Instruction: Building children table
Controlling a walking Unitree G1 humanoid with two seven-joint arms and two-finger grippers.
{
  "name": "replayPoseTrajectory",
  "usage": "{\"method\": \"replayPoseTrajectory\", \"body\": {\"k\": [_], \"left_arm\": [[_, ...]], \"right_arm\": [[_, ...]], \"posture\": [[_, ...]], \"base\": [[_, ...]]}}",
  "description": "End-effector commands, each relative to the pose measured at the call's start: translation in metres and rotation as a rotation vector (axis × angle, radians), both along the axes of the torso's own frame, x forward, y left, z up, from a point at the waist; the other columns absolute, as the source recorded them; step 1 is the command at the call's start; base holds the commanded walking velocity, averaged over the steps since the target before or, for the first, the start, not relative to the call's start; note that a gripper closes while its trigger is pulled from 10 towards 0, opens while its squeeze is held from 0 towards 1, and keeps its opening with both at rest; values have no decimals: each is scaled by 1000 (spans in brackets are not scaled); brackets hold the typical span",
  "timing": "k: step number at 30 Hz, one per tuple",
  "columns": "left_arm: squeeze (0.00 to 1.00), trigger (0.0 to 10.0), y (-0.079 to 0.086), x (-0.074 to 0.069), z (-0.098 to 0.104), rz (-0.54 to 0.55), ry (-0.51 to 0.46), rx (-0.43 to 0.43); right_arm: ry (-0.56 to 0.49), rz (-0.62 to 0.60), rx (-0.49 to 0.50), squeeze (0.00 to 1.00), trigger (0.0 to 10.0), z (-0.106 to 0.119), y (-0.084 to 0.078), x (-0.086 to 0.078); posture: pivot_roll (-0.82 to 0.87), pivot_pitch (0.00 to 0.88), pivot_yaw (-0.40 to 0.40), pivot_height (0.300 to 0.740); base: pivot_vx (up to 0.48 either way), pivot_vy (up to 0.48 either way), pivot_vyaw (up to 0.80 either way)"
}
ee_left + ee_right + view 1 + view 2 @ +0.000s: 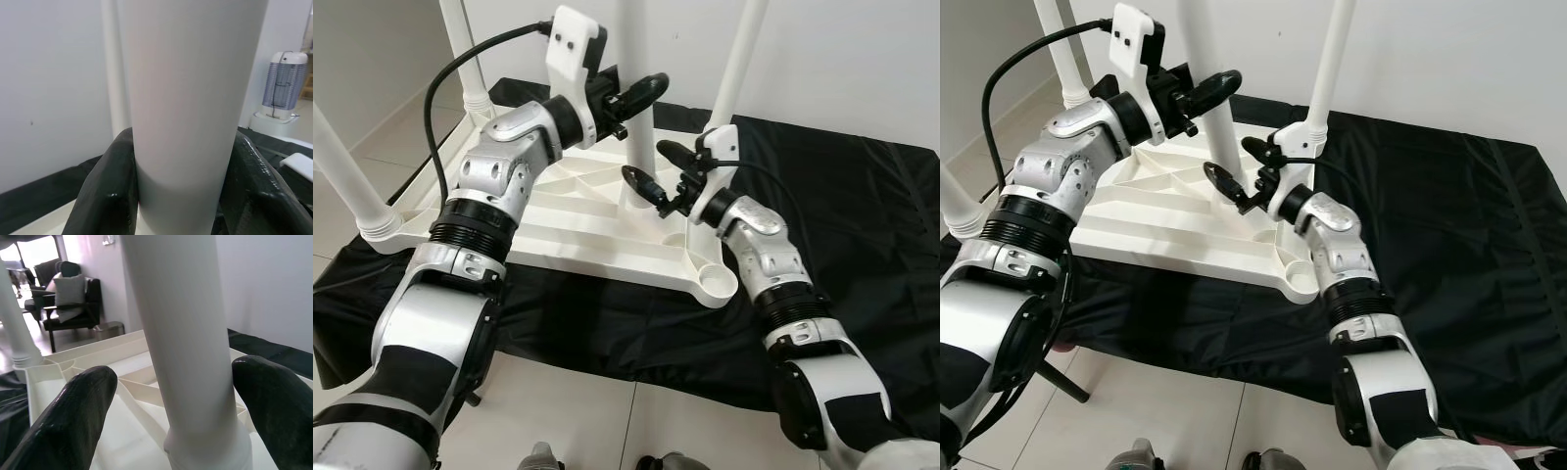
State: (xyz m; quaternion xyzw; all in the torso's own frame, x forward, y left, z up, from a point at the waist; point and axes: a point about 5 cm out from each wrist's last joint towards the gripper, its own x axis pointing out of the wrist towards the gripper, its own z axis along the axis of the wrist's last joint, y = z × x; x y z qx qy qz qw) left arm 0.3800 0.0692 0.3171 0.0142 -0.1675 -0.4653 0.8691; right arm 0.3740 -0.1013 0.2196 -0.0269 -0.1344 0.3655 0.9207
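Observation:
A white children's table top (578,230) lies upside down on a black cloth (862,215). A loose white leg (639,147) stands upright on its ribbed underside, right of the middle. My left gripper (641,93) is shut on this leg well above the table, its fingers (105,191) pressed against both sides of the tube (186,98). My right gripper (646,162) is open lower down, with its fingers (73,416) on either side of the leg (186,333) near its base and not touching it.
Three more legs stand in corner sockets: back left (465,49), front left (347,166), back right (734,64). The front right socket (715,282) holds nothing. A white wall is close behind. Tiled floor (607,421) lies in front. An armchair (68,298) stands farther off.

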Motion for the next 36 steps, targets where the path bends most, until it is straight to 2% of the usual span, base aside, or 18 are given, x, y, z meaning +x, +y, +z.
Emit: {"method": "replayPoseTrajectory", "body": {"k": [1, 9, 10, 19, 22, 23, 24, 25, 26, 27, 28, 29, 30, 31, 32, 33, 35, 36], "left_arm": [[0, 10000, -5, -3, 11, 2, -51, -5], [0, 10000, -11, -6, 12, -12, -77, 4], [0, 10000, -11, -6, 10, -15, -77, 15], [0, 10000, -13, -6, 1, -11, -85, 60], [0, 10000, -12, -5, 0, -7, -81, 63], [0, 10000, -12, -5, -1, -7, -73, 64], [0, 10000, -12, -5, -1, -8, -72, 63], [0, 10000, -13, -5, 0, -12, -73, 62], [0, 10000, -13, -5, 0, -14, -75, 62], [0, 10000, -13, -6, 1, -15, -76, 63], [0, 10000, -13, -6, 1, -15, -76, 63], [0, 10000, -14, -6, 1, -16, -79, 65], [0, 10000, -14, -6, 1, -16, -79, 65], [0, 10000, -14, -5, 1, -16, -78, 65], [0, 10000, -14, -5, 1, -15, -77, 66], [0, 10000, -14, -5, 0, -15, -77, 66], [0, 10000, -14, -5, 0, -15, -77, 66], [0, 10000, -15, -5, 1, -17, -78, 65]], "right_arm": [[-3, -11, -14, 0, 10000, -2, 2, 0], [-2, -63, -11, 0, 10000, 1, 6, 1], [2, -73, -7, 0, 9765, 4, 5, 2], [-28, -190, 1, 0, 10000, 23, -2, 7], [-37, -194, 1, 0, 10000, 25, -2, 6], [-45, -197, -5, 0, 8235, 26, -2, 6], [-45, -197, -8, 0, 4706, 26, -2, 6], [-43, -198, -12, 0, 2824, 25, -3, 6], [-41, -199, -15, 0, 2824, 24, -3, 5], [-38, -201, -16, 0, 2392, 24, -4, 5], [-38, -201, -16, 0, 2392, 24, -4, 5], [-35, -202, -16, 0, 3608, 24, -4, 5], [-35, -202, -16, 0, 3608, 24, -4, 5], [-38, -203, -20, 0, 9490, 24, -4, 5], [-40, -204, -23, 0, 9490, 25, -4, 5], [-42, -204, -24, 0, 8235, 25, -3, 4], [-42, -205, -24, 0, 8235, 26, -3, 4], [-44, -207, -28, 0, 10000, 26, -3, 4]], "posture": [[11, 0, -47, 740], [13, 0, -51, 740], [11, 0, -52, 740], [8, 0, -50, 740], [6, 0, -49, 740], [5, 0, -48, 740], [5, 0, -48, 740], [5, 0, -48, 740], [5, 0, -48, 740], [4, 0, -48, 740], [4, 0, -48, 740], [4, 0, -48, 740], [4, 0, -48, 740], [4, 0, -47, 740], [4, 0, -47, 740], [1, 0, -46, 740], [1, 0, -46, 740], [1, 0, -46, 740]], "base": [[0, 0, 0], [0, 0, 0], [0, 0, 0], [0, 0, 0], [0, 0, 0], [0, 0, 0], [0, 0, 0], [0, 0, 0], [0, 0, 0], [0, 0, 0], [0, 0, 0], [0, 0, 0], [0, 0, 0], [0, 0, 0], [0, 0, 0], [0, 0, 0], [0, 0, 0], [0, 0, 0]]}}
